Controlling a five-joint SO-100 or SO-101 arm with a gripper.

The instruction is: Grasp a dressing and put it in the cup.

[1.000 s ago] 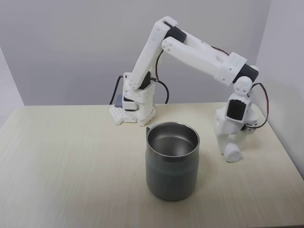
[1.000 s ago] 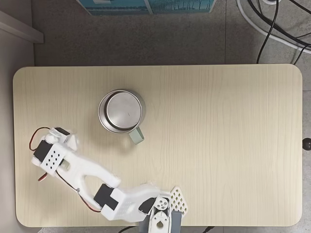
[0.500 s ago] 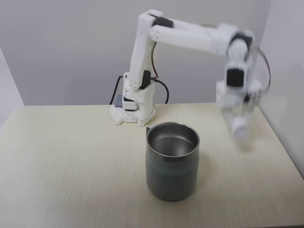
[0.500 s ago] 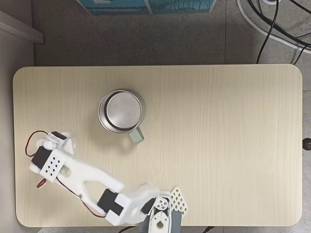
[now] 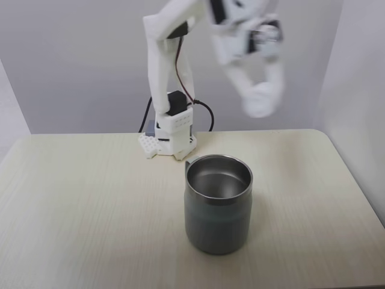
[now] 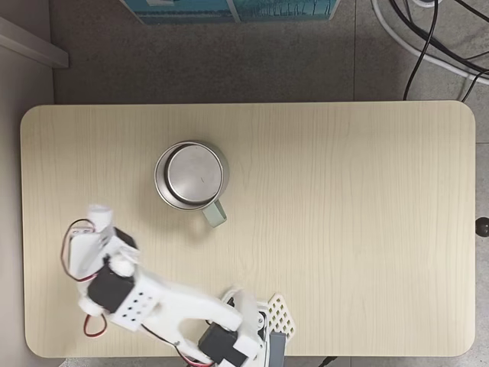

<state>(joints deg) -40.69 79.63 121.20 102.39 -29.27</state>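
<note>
The grey-green metal cup (image 5: 216, 223) stands upright mid-table with its steel inside bare; from above the cup (image 6: 191, 174) has its handle toward the arm's base. My gripper (image 5: 260, 95) hangs blurred high above the table, behind and slightly right of the cup, shut on the dressing (image 5: 263, 106), a small white roll at its tip. In the fixed view from above, the gripper (image 6: 98, 220) and the dressing (image 6: 99, 210) sit lower left of the cup, apart from its rim.
The arm's base (image 5: 173, 135) stands at the table's back edge with a white perforated block (image 6: 281, 315) beside it. A wall runs close along the right side of the table in the front fixed view. Cables (image 6: 428, 38) lie on the floor beyond the table.
The gripper has risen from the tabletop at the right and swung up and toward the middle, carrying the white roll. The cup has stayed in place.
</note>
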